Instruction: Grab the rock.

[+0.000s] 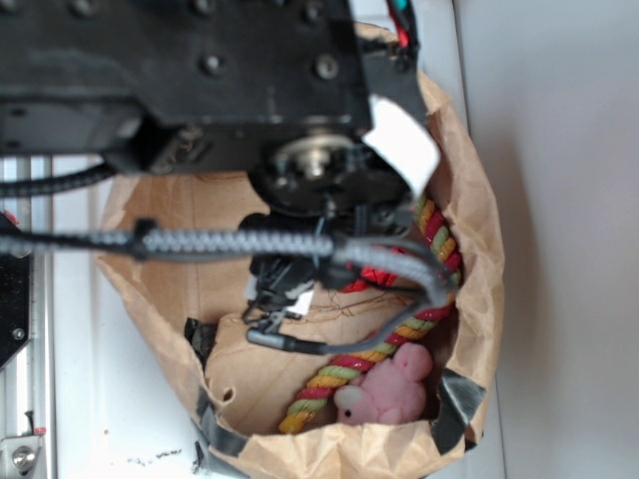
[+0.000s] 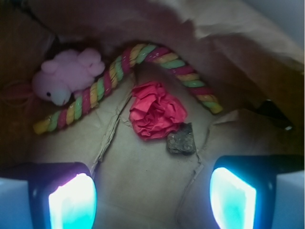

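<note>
The rock [image 2: 181, 140], a small dark grey-brown angular lump, lies on the brown paper floor of the bag, touching the lower right edge of a red paper flower [image 2: 156, 110]. In the wrist view my gripper [image 2: 152, 200] is open, its two glowing pads [image 2: 73, 202] wide apart with only bare paper between them. The rock sits ahead of the jaws, slightly right of centre. In the exterior view the arm hides the rock; the gripper [image 1: 285, 289] hangs inside the bag.
A striped rope [image 2: 119, 69] arcs across the bag floor behind the flower. A pink plush toy [image 2: 66, 76] lies against it at the left. Crumpled brown paper bag walls [image 1: 469, 230] ring everything. Black tape patches [image 1: 454, 399] sit on the bag rim.
</note>
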{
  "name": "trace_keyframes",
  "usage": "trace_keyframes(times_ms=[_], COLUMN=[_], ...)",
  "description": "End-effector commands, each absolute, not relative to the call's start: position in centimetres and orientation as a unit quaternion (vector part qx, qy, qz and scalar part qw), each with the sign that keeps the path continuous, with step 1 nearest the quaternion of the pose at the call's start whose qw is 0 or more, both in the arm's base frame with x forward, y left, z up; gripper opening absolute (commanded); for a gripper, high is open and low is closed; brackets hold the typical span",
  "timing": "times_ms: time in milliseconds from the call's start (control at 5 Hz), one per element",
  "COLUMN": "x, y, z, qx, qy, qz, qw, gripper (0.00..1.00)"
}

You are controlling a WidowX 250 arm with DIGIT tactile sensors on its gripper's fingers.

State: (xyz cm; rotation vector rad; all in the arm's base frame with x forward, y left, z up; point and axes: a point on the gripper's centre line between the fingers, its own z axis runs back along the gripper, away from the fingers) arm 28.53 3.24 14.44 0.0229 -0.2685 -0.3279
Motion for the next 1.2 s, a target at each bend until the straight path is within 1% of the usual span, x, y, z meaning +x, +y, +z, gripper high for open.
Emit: trace_keyframes(times_ms=[0, 200, 400, 800, 1000], x=[29.3, 29.1, 29.6, 29.0, 28.6], y=[2.7, 2.3, 1.8, 0.9, 0.1], z=[12.8, 11.6, 11.9, 11.5, 11.9], qx=[0.022, 0.039, 0.037, 0.033, 0.035], qy=[-0.143, -0.125, -0.123, -0.133, -0.141], qz=[-0.220, -0.239, -0.257, -0.271, -0.274], qw=[0.965, 0.962, 0.958, 0.953, 0.951], gripper=[1.00, 1.00, 1.00, 1.00, 1.00])
